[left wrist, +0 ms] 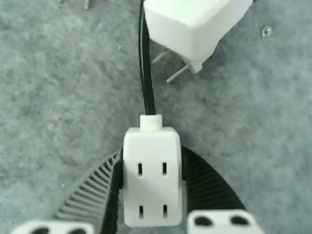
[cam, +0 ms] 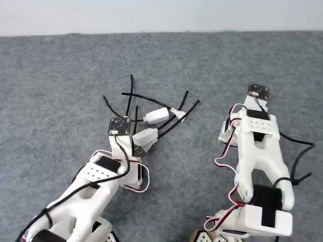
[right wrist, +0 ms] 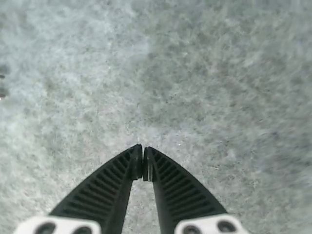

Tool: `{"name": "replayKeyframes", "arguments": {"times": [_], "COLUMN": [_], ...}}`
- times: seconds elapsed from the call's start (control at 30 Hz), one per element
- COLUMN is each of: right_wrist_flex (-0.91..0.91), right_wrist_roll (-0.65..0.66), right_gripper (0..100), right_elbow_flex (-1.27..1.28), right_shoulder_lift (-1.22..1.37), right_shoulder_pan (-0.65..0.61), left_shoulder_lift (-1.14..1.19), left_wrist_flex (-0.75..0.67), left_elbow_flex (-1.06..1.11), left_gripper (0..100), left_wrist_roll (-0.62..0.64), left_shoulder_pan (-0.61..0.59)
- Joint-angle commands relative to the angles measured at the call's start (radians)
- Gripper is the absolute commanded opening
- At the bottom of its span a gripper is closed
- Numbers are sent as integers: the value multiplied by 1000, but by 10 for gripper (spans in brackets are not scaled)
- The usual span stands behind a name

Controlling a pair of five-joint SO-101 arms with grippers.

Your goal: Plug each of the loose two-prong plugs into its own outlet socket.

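My left gripper (left wrist: 152, 163) is shut on a white outlet block (left wrist: 152, 190), whose face shows two pairs of slots; its black cord (left wrist: 146, 83) runs away from me. Just beyond it a white two-prong plug (left wrist: 187, 24) lies on the carpet, its metal prongs (left wrist: 170, 70) pointing roughly back toward the block. From above, that plug (cam: 145, 136) lies beside the left arm's wrist. Farther off lies a second white block (cam: 156, 116), with a small plug (cam: 177, 113) at its end. My right gripper (right wrist: 143, 163) is shut on nothing above bare carpet.
Several black cords (cam: 132, 96) fan out over the grey carpet (cam: 60, 85) behind the plugs. The right arm (cam: 260, 146) stands apart to the right of the cluster, and a black cable (cam: 298, 156) loops beside it.
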Motion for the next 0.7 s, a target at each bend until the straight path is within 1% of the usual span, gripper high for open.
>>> {"name": "replayKeyframes", "arguments": {"times": [0.0,0.07,0.2,0.27,0.33,0.4,0.5,0.6,0.67], "right_wrist_flex": [15,15,15,7,5,4,13,51,79], "right_wrist_roll": [17,18,25,46,46,35,-49,-127,-187], "right_gripper": [8,8,8,8,8,8,8,12,13], "right_elbow_flex": [-35,-35,-34,-14,-9,-9,-26,-61,-89], "right_shoulder_lift": [-4,-4,-2,-4,-4,-12,-30,-70,-87], "right_shoulder_pan": [-12,-12,-35,-54,-70,-76,-85,-113,-165], "left_shoulder_lift": [-31,-31,-40,-40,-41,-41,-41,-41,-41], "left_wrist_flex": [-43,-43,-41,-34,9,72,170,193,216], "left_elbow_flex": [-4,-5,-5,-4,-18,-50,-99,-111,-114], "left_gripper": [21,74,259,321,342,341,341,341,341], "left_wrist_roll": [6,6,6,6,5,5,3,-32,-43], "left_shoulder_pan": [8,8,-23,-29,-28,-26,-29,-29,-31]}}
